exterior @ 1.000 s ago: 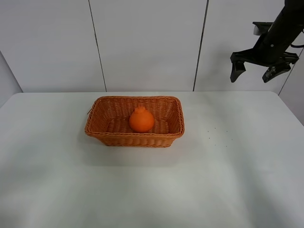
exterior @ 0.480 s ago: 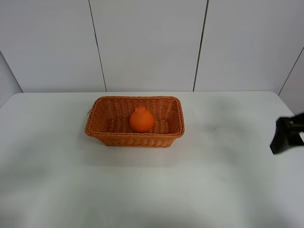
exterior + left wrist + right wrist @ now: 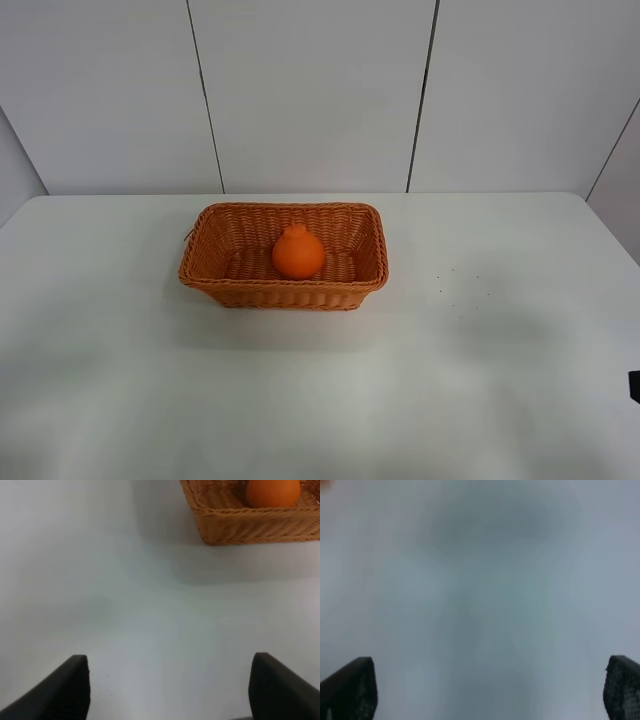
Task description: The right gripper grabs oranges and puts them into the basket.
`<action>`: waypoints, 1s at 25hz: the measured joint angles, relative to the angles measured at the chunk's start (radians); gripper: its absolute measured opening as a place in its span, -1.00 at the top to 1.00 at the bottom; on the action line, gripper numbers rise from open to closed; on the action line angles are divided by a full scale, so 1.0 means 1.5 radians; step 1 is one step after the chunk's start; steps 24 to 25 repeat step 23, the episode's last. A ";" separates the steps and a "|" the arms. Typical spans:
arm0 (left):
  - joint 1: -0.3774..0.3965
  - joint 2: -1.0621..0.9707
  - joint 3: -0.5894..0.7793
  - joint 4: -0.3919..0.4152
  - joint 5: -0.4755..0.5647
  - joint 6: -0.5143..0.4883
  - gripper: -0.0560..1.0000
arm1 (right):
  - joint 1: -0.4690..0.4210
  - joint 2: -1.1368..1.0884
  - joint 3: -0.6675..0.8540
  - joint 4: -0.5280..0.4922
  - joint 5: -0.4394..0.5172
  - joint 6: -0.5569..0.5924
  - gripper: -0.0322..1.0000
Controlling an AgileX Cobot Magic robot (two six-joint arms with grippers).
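The orange [image 3: 298,253] sits inside the wicker basket [image 3: 210,262] at the middle of the white table; both also show in the left wrist view, orange [image 3: 273,492] and basket [image 3: 235,526]. My right gripper [image 3: 490,690] is open and empty over bare table, its fingertips [image 3: 350,687] wide apart; in the exterior view only a black sliver of the right arm [image 3: 635,385] shows at the right edge. My left gripper [image 3: 170,690] is open and empty, some way from the basket over the table.
The white table [image 3: 480,380] ends at a panelled white wall [image 3: 310,90] behind the basket. A few small dark specks [image 3: 455,280] lie on the table right of the basket.
My right arm has moved level from the far right toward the front of the table, until it is almost out of the exterior view. The orange and basket have not moved.
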 joint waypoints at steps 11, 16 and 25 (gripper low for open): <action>0.000 0.000 0.000 0.000 0.000 0.000 -0.56 | 0.000 -0.217 0.002 -0.019 -0.002 0.018 -0.40; 0.000 0.000 0.000 0.000 0.000 0.000 -0.56 | 0.000 -0.217 0.002 -0.020 -0.002 0.018 -0.40; 0.000 0.000 0.000 0.000 0.000 0.000 -0.56 | 0.000 -0.217 0.002 -0.020 -0.002 0.018 -0.40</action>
